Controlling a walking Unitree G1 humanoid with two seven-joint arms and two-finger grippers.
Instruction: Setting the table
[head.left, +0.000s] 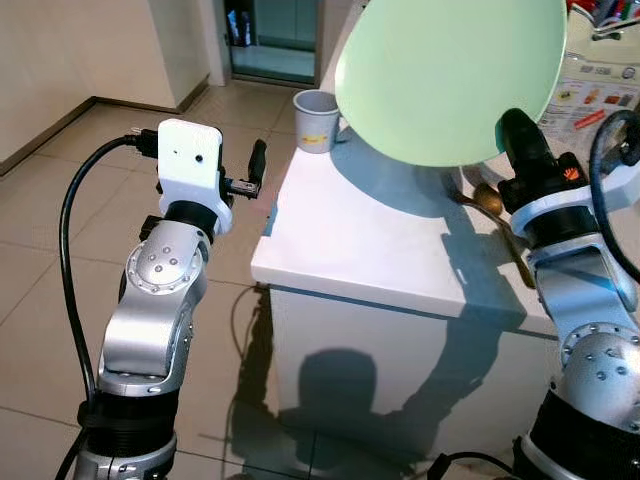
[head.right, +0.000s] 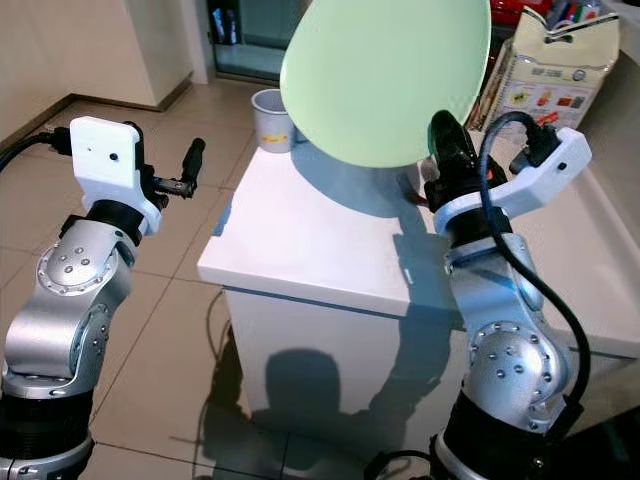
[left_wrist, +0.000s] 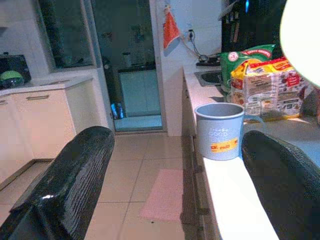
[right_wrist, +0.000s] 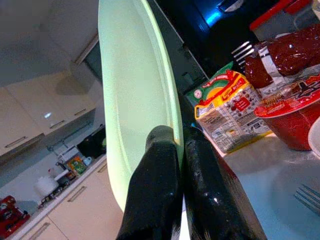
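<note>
My right gripper (head.left: 522, 135) is shut on the rim of a pale green plate (head.left: 450, 70), holding it tilted up on edge above the white table (head.left: 370, 240). The right wrist view shows the plate (right_wrist: 132, 100) pinched between the two black fingers (right_wrist: 155, 185). My left gripper (head.left: 255, 165) stands open in the air just left of the table's left edge, with nothing between its fingers (left_wrist: 75, 185). A grey-blue cup (head.left: 316, 120) with a yellow label stands upright at the table's far left corner. A wooden spoon (head.left: 495, 215) lies on the table near the right arm.
Food packets (head.right: 545, 75) and a red-lidded bowl (right_wrist: 292, 122) stand at the back of the table. A metal fork (right_wrist: 307, 197) lies on the table. Tiled floor (head.left: 60, 240) stretches left. A doorway (head.left: 275, 40) lies beyond, with a pink mat (left_wrist: 162, 195) on the floor.
</note>
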